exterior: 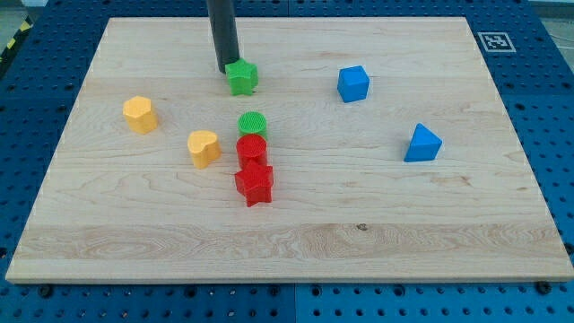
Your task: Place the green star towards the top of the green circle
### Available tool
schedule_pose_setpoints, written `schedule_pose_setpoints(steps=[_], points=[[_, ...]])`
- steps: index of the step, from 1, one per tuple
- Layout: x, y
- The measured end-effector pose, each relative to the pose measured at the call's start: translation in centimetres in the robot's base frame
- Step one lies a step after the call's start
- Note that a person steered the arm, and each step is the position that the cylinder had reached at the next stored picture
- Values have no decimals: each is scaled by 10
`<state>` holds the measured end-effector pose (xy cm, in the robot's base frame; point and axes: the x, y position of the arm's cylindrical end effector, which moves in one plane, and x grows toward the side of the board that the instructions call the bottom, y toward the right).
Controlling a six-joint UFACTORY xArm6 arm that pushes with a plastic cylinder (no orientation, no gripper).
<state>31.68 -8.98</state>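
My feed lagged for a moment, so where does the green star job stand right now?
Looks essentially done: the green star sits toward the view's top of the green circle, nearly in line, with a gap of bare board between them. In hand: my tip is at the star's left edge, apparently touching. Left: at most a small nudge rightward.

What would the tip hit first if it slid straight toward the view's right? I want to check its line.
My tip sits at the left edge of the green star, seemingly touching, so it meets the star first.
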Motion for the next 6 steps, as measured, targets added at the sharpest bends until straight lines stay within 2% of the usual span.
schedule_pose_setpoints(steps=[2, 5, 6], points=[[14, 26], [35, 27], [23, 39]])
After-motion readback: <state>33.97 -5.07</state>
